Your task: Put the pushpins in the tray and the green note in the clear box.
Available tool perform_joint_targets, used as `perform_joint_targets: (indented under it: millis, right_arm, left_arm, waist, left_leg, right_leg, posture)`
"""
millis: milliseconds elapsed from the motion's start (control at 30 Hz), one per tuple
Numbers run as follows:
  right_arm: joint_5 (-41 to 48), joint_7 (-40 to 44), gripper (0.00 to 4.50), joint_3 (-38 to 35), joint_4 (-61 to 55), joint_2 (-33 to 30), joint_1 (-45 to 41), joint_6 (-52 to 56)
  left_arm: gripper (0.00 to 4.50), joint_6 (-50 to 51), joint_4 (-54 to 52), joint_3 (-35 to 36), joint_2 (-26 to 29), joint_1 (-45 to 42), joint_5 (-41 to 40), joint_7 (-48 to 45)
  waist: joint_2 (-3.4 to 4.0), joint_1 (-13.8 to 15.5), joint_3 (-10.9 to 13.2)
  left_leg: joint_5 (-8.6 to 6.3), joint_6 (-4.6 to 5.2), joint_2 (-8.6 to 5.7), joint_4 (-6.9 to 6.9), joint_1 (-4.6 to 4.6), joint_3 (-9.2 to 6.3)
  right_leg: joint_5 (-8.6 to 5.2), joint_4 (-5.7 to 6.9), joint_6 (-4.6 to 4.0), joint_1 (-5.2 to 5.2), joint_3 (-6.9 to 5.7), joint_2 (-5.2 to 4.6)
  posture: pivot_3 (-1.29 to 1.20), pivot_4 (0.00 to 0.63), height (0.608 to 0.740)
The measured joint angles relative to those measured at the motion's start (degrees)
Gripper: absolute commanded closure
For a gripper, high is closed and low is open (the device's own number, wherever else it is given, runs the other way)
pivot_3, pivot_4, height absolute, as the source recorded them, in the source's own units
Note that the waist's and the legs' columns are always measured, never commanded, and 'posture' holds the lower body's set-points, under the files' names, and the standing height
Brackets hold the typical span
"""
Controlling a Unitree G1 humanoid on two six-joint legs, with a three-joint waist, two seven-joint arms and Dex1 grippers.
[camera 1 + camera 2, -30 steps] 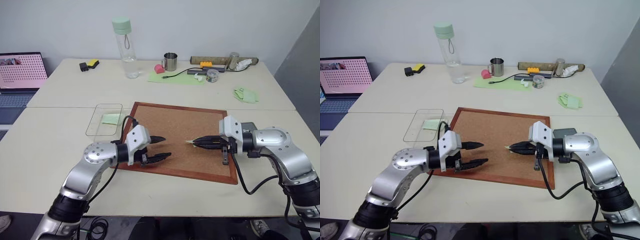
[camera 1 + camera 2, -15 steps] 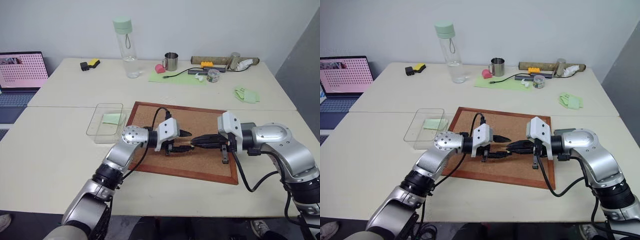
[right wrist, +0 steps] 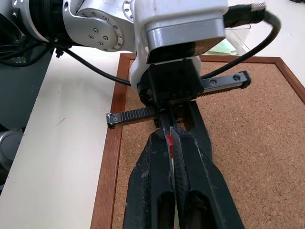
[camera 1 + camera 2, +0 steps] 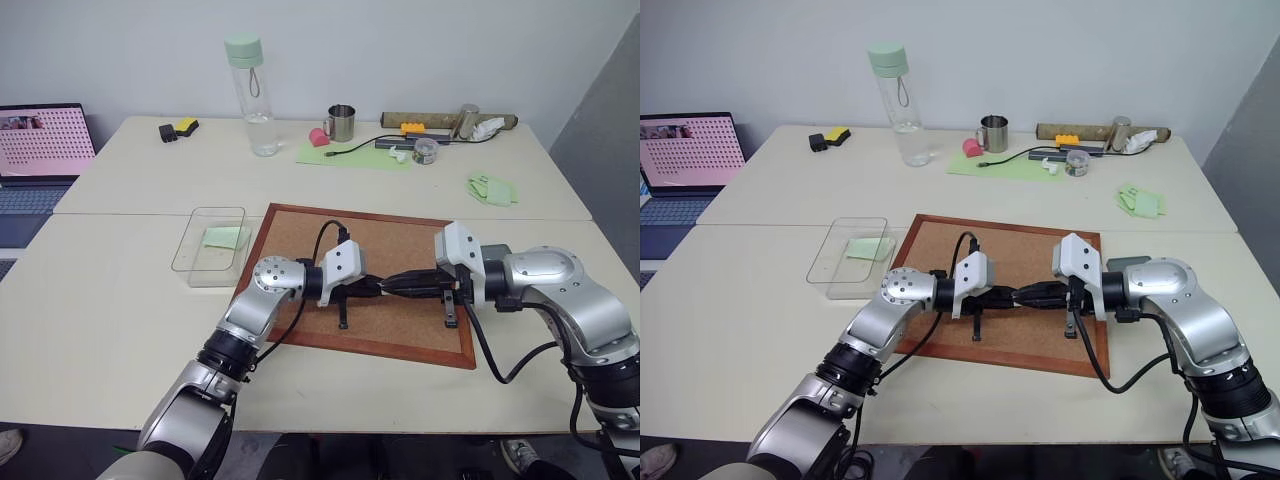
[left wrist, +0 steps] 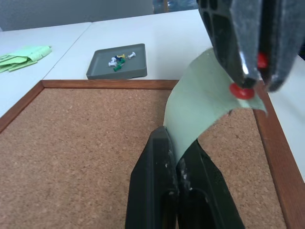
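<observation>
1. The left gripper and right gripper meet tip to tip over the corkboard; bare cork lies below and beyond them.
2. Left of the left gripper stands the clear box.
3. Behind the right gripper sits the tray.

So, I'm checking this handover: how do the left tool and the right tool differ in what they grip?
The left tool is shut on one end of the green note. The right tool is shut on the red pushpin, which is stuck through the note's other end. So the left tool pinches paper and the right tool pinches a pin head. Both are shut and meet tip to tip above the corkboard.
</observation>
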Motion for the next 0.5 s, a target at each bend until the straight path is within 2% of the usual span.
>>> perform_joint_targets:
  millis: [200, 500]
  right_arm:
    - [0.53, -0.79, 4.5, -0.42, 0.47, 0.55, -0.9, 0.35]
    - [6.62, -4.34, 4.5, -6.35, 0.76, 0.68, -4.06, 8.7]
  left_arm:
    - [4.49, -0.27, -1.54, 0.0, 0.28, 1.8, 0.19, 0.37]
    - [4.49, -1.27, -3.72, 0.01, -0.15, 4.75, 1.38, 4.25]
  waist:
    - [0.0, 0.0, 0.0]
    - [0.0, 0.05, 0.0]
  left_leg:
    - [0.0, 0.0, 0.0, 0.0, 0.0, 0.0]
    - [0.0, 0.01, 0.0, 0.01, 0.0, 0.0]
  right_leg:
    - [0.0, 0.01, 0.0, 0.0, 0.01, 0.0]
    - [0.0, 0.01, 0.0, 0.0, 0.01, 0.0]
  posture:
    - [0.0, 0.15, 0.74]
    - [0.0, 0.15, 0.74]
